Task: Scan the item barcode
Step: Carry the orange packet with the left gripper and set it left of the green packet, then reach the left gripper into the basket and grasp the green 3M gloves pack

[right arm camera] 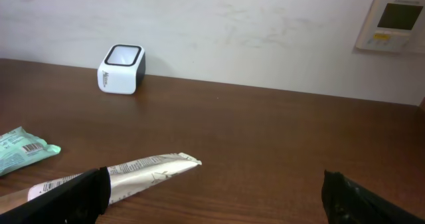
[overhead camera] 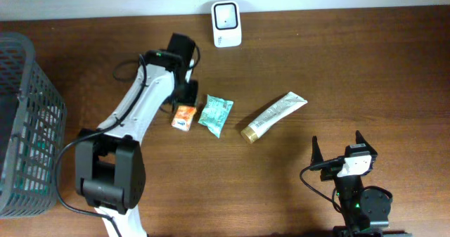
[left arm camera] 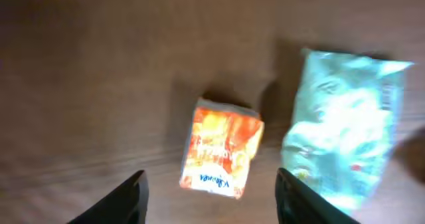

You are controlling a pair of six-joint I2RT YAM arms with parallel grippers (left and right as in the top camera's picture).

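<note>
Overhead: logged orange packet (overhead camera: 184, 117) flat on counter (overhead camera: 351, 68) just beside teal pouch (overhead camera: 215, 114), scanner (overhead camera: 227, 24) well apart at back edge
Left wrist: found left claw (left arm camera: 211, 181) parted, empty, over orange packet, seemingly moving away after releasing it
Right wrist: found right claw (right arm camera: 214, 181) spread wide, empty, idle near tube (right arm camera: 146, 167)

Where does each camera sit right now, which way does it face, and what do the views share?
Overhead: above the table, facing straight down; left arm, right arm, scanner, basket, orange packet, teal packet, tube.
Left wrist: on the left arm, facing down at orange packet and teal packet; left gripper open at the bottom edge.
Right wrist: low at the front, facing the wall; scanner, tube, right gripper open.
Shared: all three show the teal packet.
</note>
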